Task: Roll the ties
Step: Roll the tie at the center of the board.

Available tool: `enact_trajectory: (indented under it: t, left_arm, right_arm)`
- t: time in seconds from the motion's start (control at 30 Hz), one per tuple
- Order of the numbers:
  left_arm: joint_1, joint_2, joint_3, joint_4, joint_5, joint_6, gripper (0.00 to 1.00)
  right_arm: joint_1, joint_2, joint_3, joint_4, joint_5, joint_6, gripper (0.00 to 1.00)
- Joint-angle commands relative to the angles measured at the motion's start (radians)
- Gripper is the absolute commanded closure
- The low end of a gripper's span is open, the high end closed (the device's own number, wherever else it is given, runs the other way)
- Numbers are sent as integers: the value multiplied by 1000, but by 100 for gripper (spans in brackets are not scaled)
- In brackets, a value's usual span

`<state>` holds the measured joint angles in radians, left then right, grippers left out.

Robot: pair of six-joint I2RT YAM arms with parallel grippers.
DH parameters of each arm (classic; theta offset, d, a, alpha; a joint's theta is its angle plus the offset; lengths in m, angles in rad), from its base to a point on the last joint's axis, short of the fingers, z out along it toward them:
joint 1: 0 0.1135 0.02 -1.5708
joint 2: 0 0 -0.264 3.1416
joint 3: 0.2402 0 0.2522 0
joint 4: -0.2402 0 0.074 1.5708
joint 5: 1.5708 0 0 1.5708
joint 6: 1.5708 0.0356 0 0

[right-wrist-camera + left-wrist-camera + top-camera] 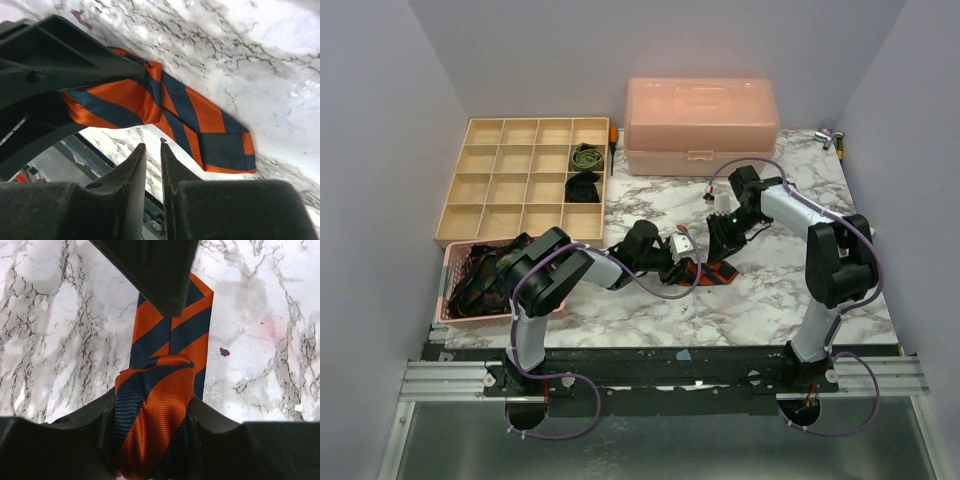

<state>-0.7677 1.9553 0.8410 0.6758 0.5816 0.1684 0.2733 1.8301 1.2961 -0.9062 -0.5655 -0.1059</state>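
Left pincer (150,412) pinching rolled end of orange-navy tie (170,335); right pincer (151,150) pressed together, empty; pull tail at 12 o'clock taut while rolling

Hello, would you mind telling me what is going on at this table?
The left gripper is clamped on the partly rolled end of the orange-and-navy tie, whose tail lies flat on the marble table. The right gripper, fingers almost together and holding nothing, is close by that tail. An olive rolled tie and a dark rolled tie sit in the wooden tray, and more ties fill the pink basket.
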Motion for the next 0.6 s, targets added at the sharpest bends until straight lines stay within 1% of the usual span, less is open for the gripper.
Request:
enact_trajectory:
  t: [0.0, 0.13, 0.27, 0.33, 0.47, 0.57]
  left_arm:
    - [13, 15, -2, -156, -45, -33, 87]
    - [13, -2, 7, -157, -18, -29, 85]
    - [16, -40, 18, -160, 26, 22, 83]
    - [26, -60, 45, -192, 84, 36, 82]
    - [28, -116, 48, -200, 132, 75, 79]
    - [26, -130, 54, -242, 121, 102, 76]
  right_arm:
    - [3, 66, -51, -24, -19, -14, 81]
    - [3, 140, -57, 56, 71, 17, 86]
    - [-3, 210, -27, 80, 159, 20, 90]
    - [-5, 228, -19, 90, 196, 17, 91]
    - [-6, 273, 7, 96, 227, 12, 93]
    - [-6, 289, 20, 104, 225, 12, 93]
